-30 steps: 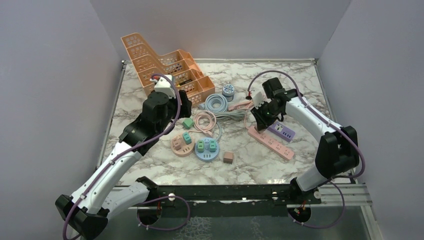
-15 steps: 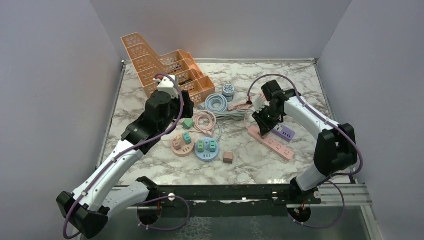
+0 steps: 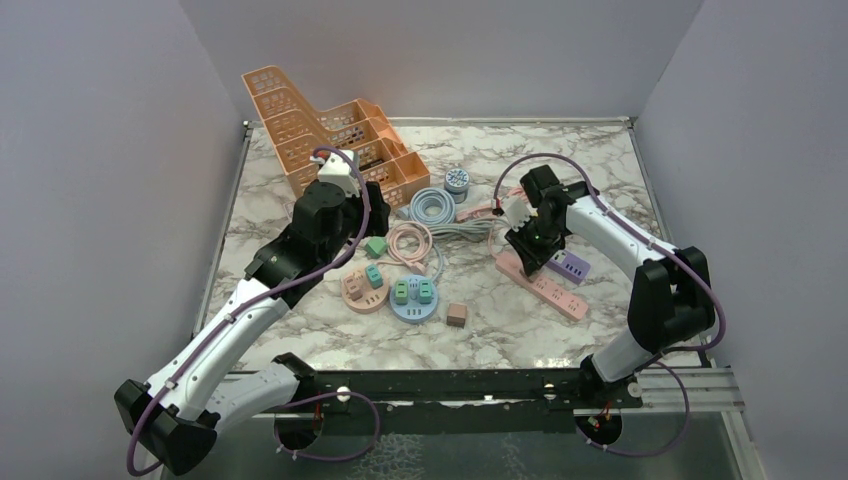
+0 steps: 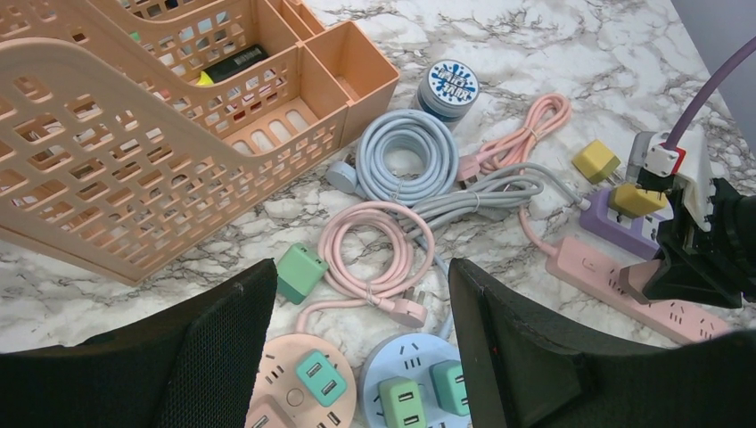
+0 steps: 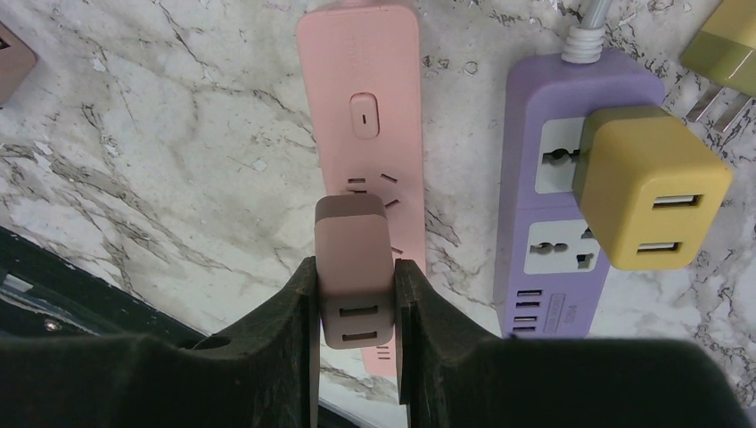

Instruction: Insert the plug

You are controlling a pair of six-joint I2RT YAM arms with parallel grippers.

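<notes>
My right gripper point(image 5: 355, 299) is shut on a brownish-pink plug point(image 5: 354, 259) with two slots in its near face. The plug is over the pink power strip point(image 5: 361, 80), just past the strip's switch and partly covering a socket. Its prongs are hidden, so I cannot tell whether it touches the strip. In the top view the right gripper point(image 3: 526, 252) is over the strip's left end point(image 3: 556, 291). My left gripper point(image 4: 361, 343) is open and holds nothing, above a coiled pink cable point(image 4: 374, 250) and a loose green plug point(image 4: 300, 272).
A purple power strip point(image 5: 579, 85) with a yellow plug point(image 5: 651, 187) in it lies right beside the pink one. Round pink point(image 4: 272, 383) and blue point(image 4: 406, 357) socket hubs hold green plugs. An orange basket point(image 3: 320, 135), coiled cables point(image 3: 435, 208) and a small brown plug point(image 3: 456, 316) are also on the table.
My right gripper has come down and a little right and toward the front with the plug, closer to the pink strip. The left arm has shifted slightly, its gripper still open.
</notes>
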